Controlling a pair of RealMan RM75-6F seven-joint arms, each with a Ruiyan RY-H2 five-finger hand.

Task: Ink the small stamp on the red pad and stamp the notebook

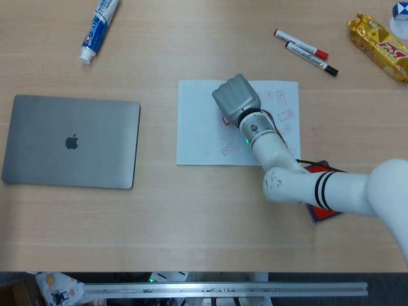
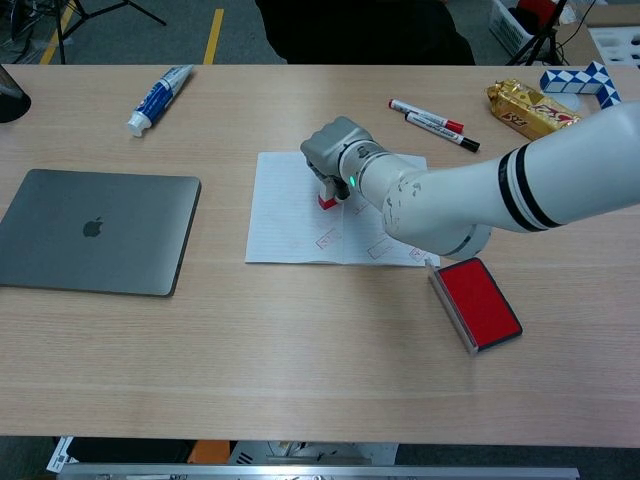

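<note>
My right hand [image 1: 235,97] [image 2: 330,152] hovers over the middle of the white notebook page [image 1: 201,131] [image 2: 285,220] and grips the small red stamp [image 2: 326,200] [image 1: 225,120], whose base is at or just above the paper. Several red stamp prints [image 1: 284,107] [image 2: 326,238] mark the page. The red ink pad [image 2: 482,303] lies open to the right of the notebook; in the head view only its edge [image 1: 319,213] shows under my forearm. My left hand is in neither view.
A closed grey laptop [image 1: 71,141] [image 2: 95,231] lies at the left. A toothpaste tube [image 1: 99,29] [image 2: 159,97] is at the far left back. Two markers [image 1: 306,51] [image 2: 434,122] and a yellow snack pack [image 1: 378,44] [image 2: 530,108] lie at the back right.
</note>
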